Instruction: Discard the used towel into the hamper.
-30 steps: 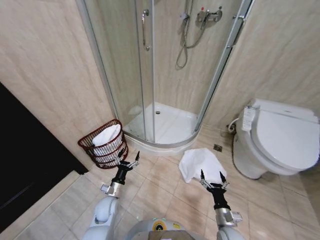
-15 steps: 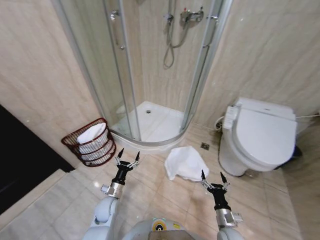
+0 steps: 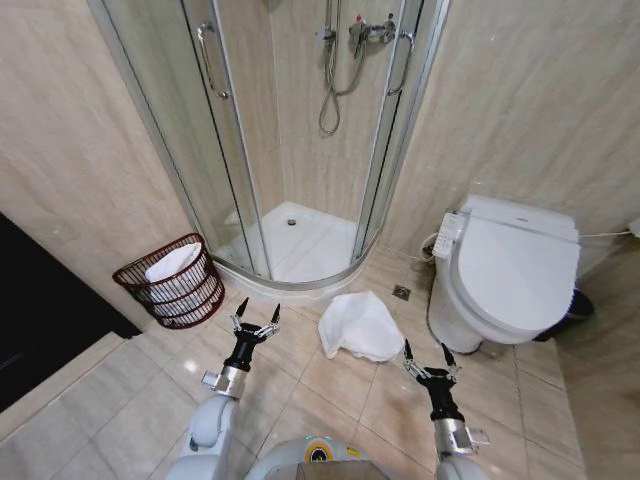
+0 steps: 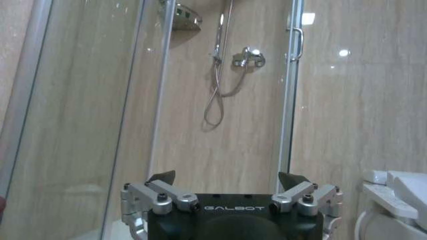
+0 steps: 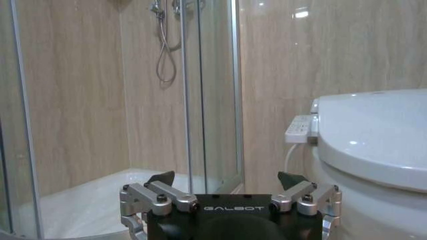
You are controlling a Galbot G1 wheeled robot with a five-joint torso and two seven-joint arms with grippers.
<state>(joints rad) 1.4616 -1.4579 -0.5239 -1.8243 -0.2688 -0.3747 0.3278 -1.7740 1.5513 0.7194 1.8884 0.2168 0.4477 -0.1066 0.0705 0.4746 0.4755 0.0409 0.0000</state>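
Note:
A crumpled white towel (image 3: pixel 360 327) lies on the tiled floor in front of the shower's curved sill. The hamper (image 3: pixel 170 282), a small round dark reddish-brown wire basket, stands against the left wall beside the shower, with white cloth inside it. My left gripper (image 3: pixel 257 315) is held up, open and empty, between hamper and towel. My right gripper (image 3: pixel 428 354) is also raised, open and empty, just right of the towel. In the wrist views each gripper (image 4: pixel 227 178) (image 5: pixel 227 178) has its jaws spread with nothing between them.
A glass corner shower cabin (image 3: pixel 300 150) fills the middle back. A white toilet (image 3: pixel 510 275) with closed lid stands at the right, close to the towel. A dark doorway (image 3: pixel 40 320) opens at the left. A floor drain (image 3: pixel 401 293) sits near the toilet.
The whole view has shifted: hamper, shower and towel slid left and the toilet came further into view, so the camera turned right. Both grippers kept their raised open pose.

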